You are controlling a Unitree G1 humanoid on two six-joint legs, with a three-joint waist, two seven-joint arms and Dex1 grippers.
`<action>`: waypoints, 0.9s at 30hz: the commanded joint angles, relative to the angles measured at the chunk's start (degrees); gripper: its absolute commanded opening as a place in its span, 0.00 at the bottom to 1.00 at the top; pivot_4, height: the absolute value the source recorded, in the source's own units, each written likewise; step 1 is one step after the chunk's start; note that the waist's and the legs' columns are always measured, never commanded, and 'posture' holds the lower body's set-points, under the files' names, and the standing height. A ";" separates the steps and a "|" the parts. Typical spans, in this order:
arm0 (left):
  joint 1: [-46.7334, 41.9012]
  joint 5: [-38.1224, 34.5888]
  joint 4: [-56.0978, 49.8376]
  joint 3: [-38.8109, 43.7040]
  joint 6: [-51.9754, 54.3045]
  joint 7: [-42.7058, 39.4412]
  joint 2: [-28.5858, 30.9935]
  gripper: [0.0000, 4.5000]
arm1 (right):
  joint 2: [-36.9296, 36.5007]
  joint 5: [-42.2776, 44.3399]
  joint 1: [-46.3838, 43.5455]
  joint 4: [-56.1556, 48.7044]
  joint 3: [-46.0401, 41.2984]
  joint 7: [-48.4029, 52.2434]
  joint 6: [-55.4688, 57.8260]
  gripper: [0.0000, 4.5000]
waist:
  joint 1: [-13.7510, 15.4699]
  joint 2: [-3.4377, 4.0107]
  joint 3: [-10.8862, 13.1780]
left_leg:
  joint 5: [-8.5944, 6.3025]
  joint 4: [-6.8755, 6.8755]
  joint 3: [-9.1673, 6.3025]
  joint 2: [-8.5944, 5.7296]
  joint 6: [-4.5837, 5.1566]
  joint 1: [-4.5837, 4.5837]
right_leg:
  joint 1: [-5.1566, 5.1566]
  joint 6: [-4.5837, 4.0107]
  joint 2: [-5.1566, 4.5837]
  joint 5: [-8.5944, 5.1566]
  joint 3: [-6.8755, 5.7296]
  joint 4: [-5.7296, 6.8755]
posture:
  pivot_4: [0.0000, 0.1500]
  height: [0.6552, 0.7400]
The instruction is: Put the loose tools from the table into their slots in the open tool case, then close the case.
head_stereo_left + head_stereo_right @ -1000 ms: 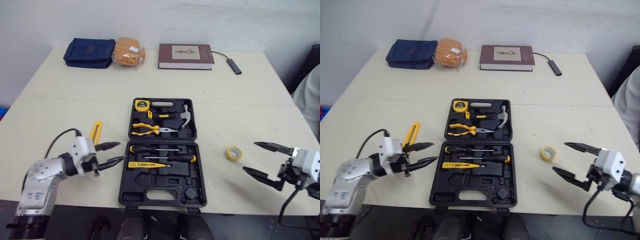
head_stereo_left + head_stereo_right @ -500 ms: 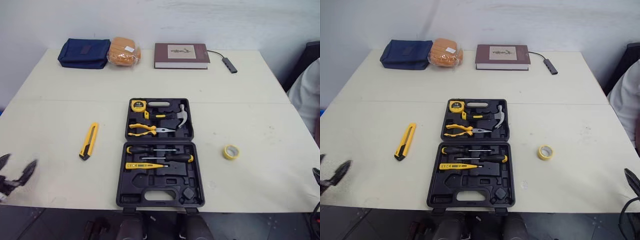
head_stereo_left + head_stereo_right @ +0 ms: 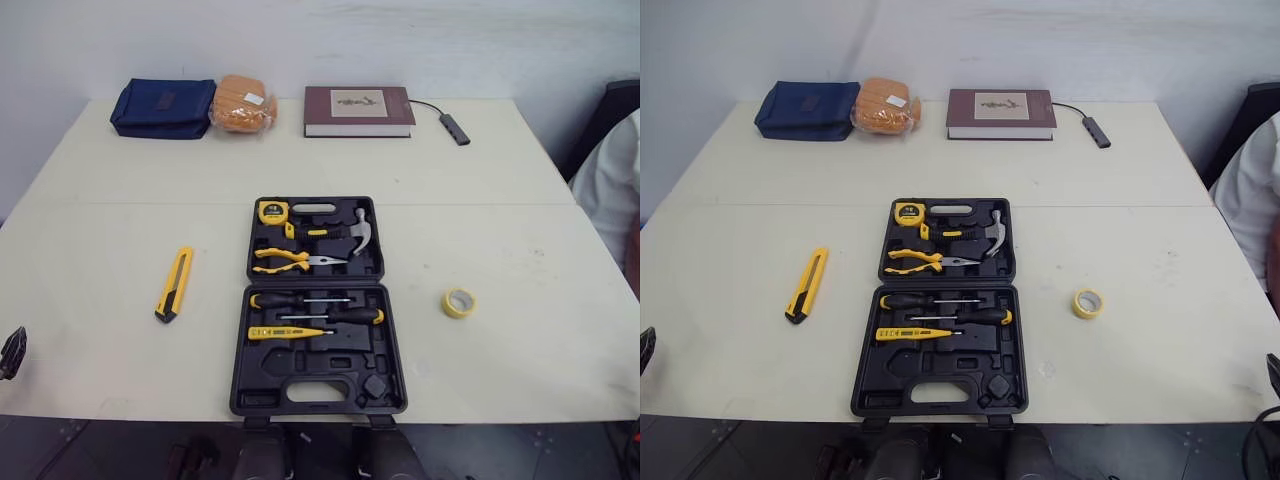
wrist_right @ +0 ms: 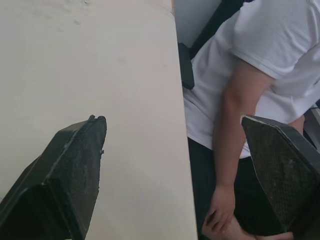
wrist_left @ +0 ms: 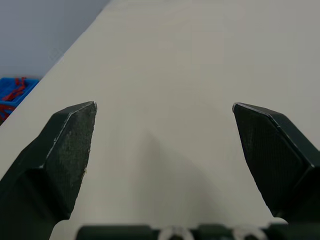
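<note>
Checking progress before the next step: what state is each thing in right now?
tool case: open, lying flat, some slots empty
utility knife: loose on the table, left of the case
tape roll: loose on the table, right of the case
hammer: seated in its slot
pliers: seated in their slot
book: closed
left gripper: open, empty
right gripper: open, empty

A black plastic tool case (image 3: 389,345) lies open and flat near the front middle of the pale desk (image 3: 100,230). It holds a yellow tape measure (image 3: 271,211), a steel claw hammer (image 3: 355,228), yellow-handled pliers (image 3: 285,261) and screwdrivers (image 3: 300,300); several moulded slots are empty. A yellow-and-black utility knife (image 3: 174,284) lies loose to its left, and a small yellow tape roll (image 3: 459,303) lies flat to its right.
</note>
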 commanded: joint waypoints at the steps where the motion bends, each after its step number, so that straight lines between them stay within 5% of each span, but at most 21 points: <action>1: -0.42 -2.47 -9.45 -2.16 5.86 1.48 -0.83 0.97 | 1.90 4.41 -1.84 -8.32 2.17 3.76 2.45 1.00 | -0.06 -0.01 0.00 | 0.00 0.00 0.00 0.00 0.00 0.00 | 0.00 0.00 0.00 0.00 0.00 0.01 | 1.00 1.00; 6: 2.37 -5.64 -25.89 -7.21 17.09 -0.59 -0.81 0.97 | 4.36 6.27 -3.36 -19.44 6.36 5.77 7.02 1.00 | -0.14 0.01 0.02 | 0.02 0.03 0.03 0.00 -0.01 0.01 | 0.00 0.01 0.02 0.01 0.02 0.11 | 1.00 1.00; 15: -0.51 -8.51 -50.77 -15.23 45.36 14.20 1.58 0.97 | 6.50 12.47 -8.42 -43.78 17.01 7.36 22.30 1.00 | 0.04 0.02 0.07 | 0.07 0.07 -0.02 0.00 -0.05 -0.01 | 0.02 0.01 0.05 0.01 0.02 0.17 | 1.00 1.00; 27: -12.50 -7.81 -58.06 -22.31 73.61 28.66 0.65 0.97 | 7.54 14.96 -16.59 -61.93 26.40 7.52 35.13 1.00 | 0.36 -0.06 0.13 | 0.25 0.12 -0.04 -0.01 -0.31 -0.06 | -0.02 0.00 0.18 0.00 0.00 0.22 | 1.00 1.00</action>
